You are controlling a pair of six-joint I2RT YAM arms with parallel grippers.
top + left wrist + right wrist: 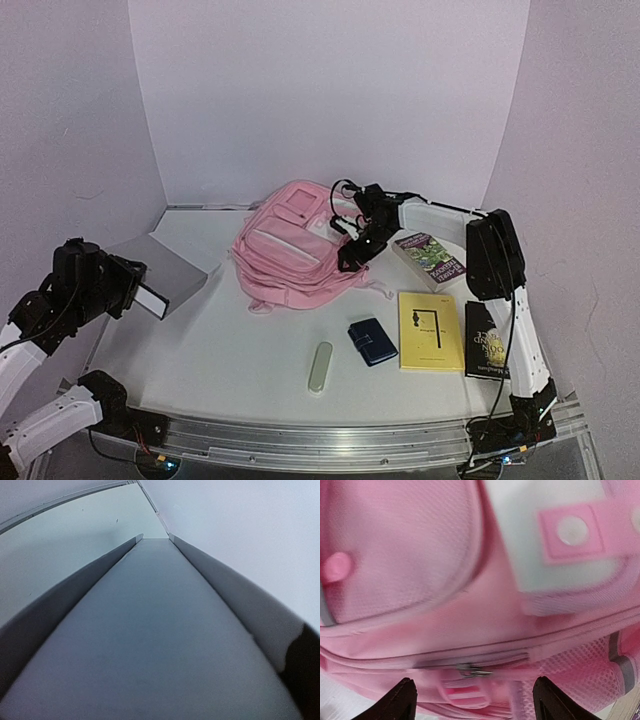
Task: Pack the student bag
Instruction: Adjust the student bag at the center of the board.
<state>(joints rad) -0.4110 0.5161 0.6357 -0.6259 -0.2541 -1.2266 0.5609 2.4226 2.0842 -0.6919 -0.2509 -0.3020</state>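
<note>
Two jobs here: the right gripper (pixel 473 680) hangs open-jawed over the metal zip pull (pixel 470 671) of the soft pink fabric student bag (pixel 290 255) at twelve o'clock, seemingly to unzip it, while the left gripper (pixel 135 285) at nine o'clock clamps a flat grey book-like slab (pixel 170 265), ready for packing.

Left gripper (pixel 137 287) clamps a grey book (pixel 172 264); right gripper (pixel 357 253), arm stretched forward, gapes wide

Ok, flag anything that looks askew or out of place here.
Nothing spilled or damaged. Only the grey book at the left stands out: gripped by the left gripper, apart from the other books.
</note>
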